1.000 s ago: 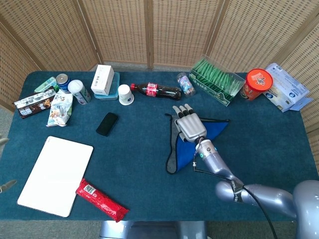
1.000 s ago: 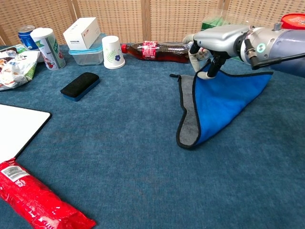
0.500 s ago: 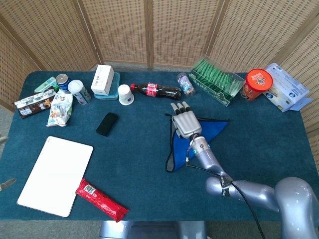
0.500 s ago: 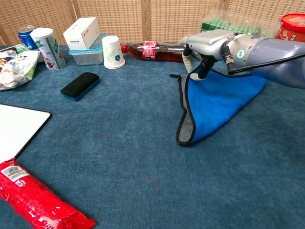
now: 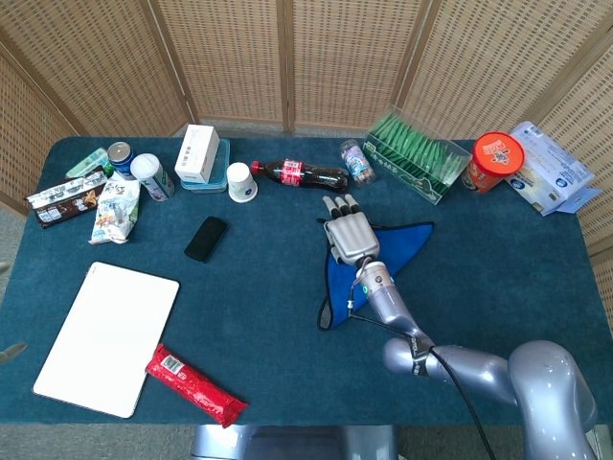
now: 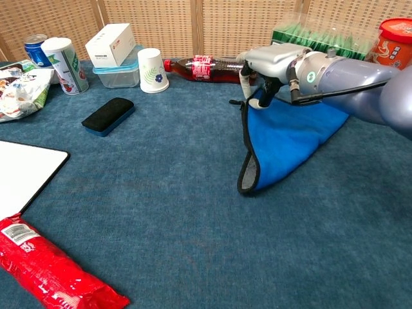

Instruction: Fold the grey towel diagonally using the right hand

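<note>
The towel (image 5: 400, 244) lies right of the table's middle, folded into a triangle with its blue side up and a thin grey strip (image 6: 247, 172) showing along the left edge. My right hand (image 5: 347, 233) is over the towel's far left corner. In the chest view the right hand (image 6: 273, 61) pinches that blue corner (image 6: 259, 98) between thumb and fingers, just above the dark-edged grey layer. The folded towel (image 6: 290, 138) tapers to a point toward me. My left hand's fingertips just show at the left edge of the head view.
A cola bottle (image 6: 209, 67) lies just beyond the towel's corner, with a paper cup (image 6: 152, 69) to its left. A black eraser (image 5: 206, 238), a white board (image 5: 107, 335) and a red packet (image 5: 194, 383) lie on the left. A green box (image 5: 417, 153) and an orange tub (image 5: 493, 158) stand at the far right.
My right hand has carried the blue corner leftward and farther away, so the blue layer now covers more grey and the grey strip has narrowed.
</note>
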Controlling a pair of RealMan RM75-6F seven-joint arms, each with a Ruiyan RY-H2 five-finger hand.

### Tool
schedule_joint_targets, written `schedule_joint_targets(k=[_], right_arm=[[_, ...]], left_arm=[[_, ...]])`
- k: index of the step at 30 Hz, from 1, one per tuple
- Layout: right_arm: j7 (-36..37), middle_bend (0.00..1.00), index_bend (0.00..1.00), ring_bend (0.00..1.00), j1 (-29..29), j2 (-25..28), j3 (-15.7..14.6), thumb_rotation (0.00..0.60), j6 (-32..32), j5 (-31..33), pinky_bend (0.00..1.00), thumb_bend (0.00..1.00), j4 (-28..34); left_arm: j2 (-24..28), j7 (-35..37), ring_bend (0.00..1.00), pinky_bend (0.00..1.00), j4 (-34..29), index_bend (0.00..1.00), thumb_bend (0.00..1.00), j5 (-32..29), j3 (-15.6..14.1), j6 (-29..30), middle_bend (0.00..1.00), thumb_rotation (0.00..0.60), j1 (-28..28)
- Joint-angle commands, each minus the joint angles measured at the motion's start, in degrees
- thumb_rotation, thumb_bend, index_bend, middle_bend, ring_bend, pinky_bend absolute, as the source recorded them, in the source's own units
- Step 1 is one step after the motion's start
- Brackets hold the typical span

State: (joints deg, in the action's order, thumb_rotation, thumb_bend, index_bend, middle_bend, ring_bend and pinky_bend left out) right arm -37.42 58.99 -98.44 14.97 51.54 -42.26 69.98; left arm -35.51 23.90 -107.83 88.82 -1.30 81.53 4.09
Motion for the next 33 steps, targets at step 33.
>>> schedule_joint_targets(k=[33], right_arm=[[27.2, 0.00, 0.00, 0.00, -19.0, 17.8, -5.4, 0.600, 19.5, -27.6, 0.09, 0.00, 18.4]], left_arm=[[0.0, -0.3, 0.00, 0.00, -0.3, 0.11, 0.11, 2.3, -0.5, 0.7, 0.00, 0.600, -0.2]])
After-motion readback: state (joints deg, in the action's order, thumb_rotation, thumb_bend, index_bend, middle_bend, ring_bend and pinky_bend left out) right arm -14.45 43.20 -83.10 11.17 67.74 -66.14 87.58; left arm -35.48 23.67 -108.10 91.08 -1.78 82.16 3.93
